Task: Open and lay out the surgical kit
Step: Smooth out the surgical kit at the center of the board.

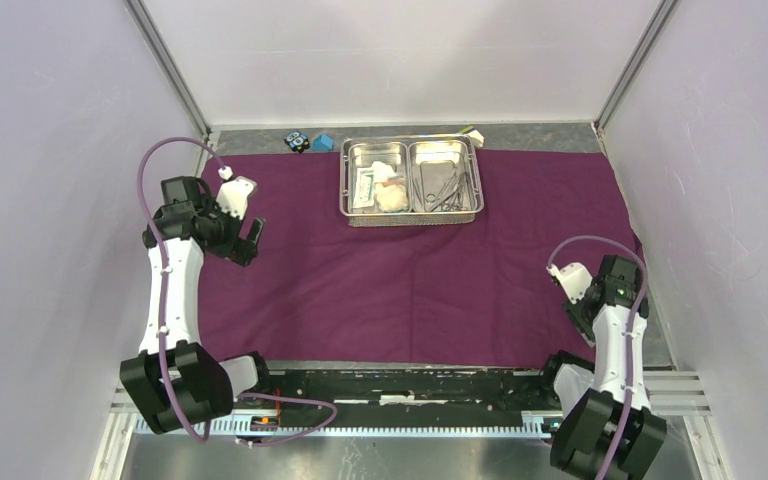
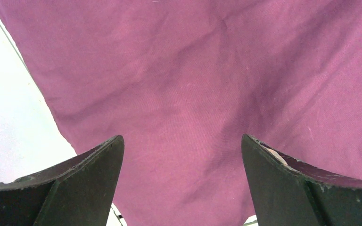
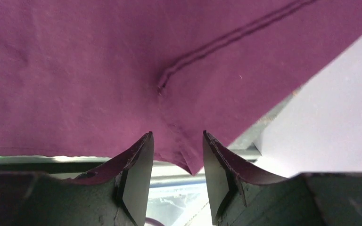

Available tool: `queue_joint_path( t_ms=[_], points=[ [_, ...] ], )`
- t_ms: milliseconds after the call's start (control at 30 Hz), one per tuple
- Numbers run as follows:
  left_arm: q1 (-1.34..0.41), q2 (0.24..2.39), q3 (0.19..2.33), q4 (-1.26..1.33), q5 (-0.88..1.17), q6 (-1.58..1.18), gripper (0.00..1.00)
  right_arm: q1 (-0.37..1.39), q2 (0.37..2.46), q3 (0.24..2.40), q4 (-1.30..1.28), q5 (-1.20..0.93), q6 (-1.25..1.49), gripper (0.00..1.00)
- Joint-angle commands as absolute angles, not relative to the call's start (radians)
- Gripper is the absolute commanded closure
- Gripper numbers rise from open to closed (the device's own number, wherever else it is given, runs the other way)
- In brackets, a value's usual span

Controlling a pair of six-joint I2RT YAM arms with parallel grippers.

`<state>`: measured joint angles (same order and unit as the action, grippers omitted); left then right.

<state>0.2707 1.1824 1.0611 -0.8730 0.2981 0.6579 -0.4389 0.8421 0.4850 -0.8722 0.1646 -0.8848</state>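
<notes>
Right now I am judging the step in hand to be the flattening of the cloth wrap (image 1: 410,290), which is lying spread across the table with the steel tray (image 1: 411,220) sitting on its far edge, near the middle. To do this well, I am thinking of drawing each near corner outward and low, gently enough that the tray and its contents are not dragged along.

I am watching the right gripper (image 3: 177,141) at the wrap's near right corner. Its fingers (image 3: 136,165) are standing partly apart, a narrow gap, and the tip of that corner is hanging into the gap. It is not looking pinched to me; I am seeing space on both sides, though whether the cloth is brushing a pad I cannot tell.

I am seeing the left gripper (image 2: 181,146) hovering over the wrap's left side with its jaws spread wide, holding nothing and touching nothing.

Inside the tray, the flat white packet (image 1: 364,185) and gauze wads (image 1: 392,197) are lying in the left compartment, the clamps (image 1: 445,187) in the right.
</notes>
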Motion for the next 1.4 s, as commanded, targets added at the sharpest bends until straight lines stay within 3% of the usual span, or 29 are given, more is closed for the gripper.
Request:
queue_joint_path(
  t_ms=[0, 600, 967, 1133, 1367],
  points=[
    [0.265, 1.189, 1.101, -0.862, 0.323, 0.626, 0.0, -0.442, 0.891, 0.507, -0.797, 0.042, -0.913, 0.52],
    [0.259, 1.176, 1.121, -0.89, 0.267, 0.574, 0.0, -0.441, 1.014, 0.471, -0.686, -0.056, -0.926, 0.59],
    [0.259, 1.167, 1.11, -0.89, 0.273, 0.575, 0.0, -0.442, 1.003, 0.473, -0.679, -0.006, -0.925, 0.81],
    [0.258, 1.166, 1.106, -0.889, 0.276, 0.58, 0.0, -0.442, 0.963, 0.502, -0.69, 0.088, -0.916, 0.91],
    [0.258, 1.161, 1.094, -0.876, 0.294, 0.583, 0.0, -0.449, 0.887, 0.546, -0.69, 0.318, -0.937, 0.98]
  ],
)
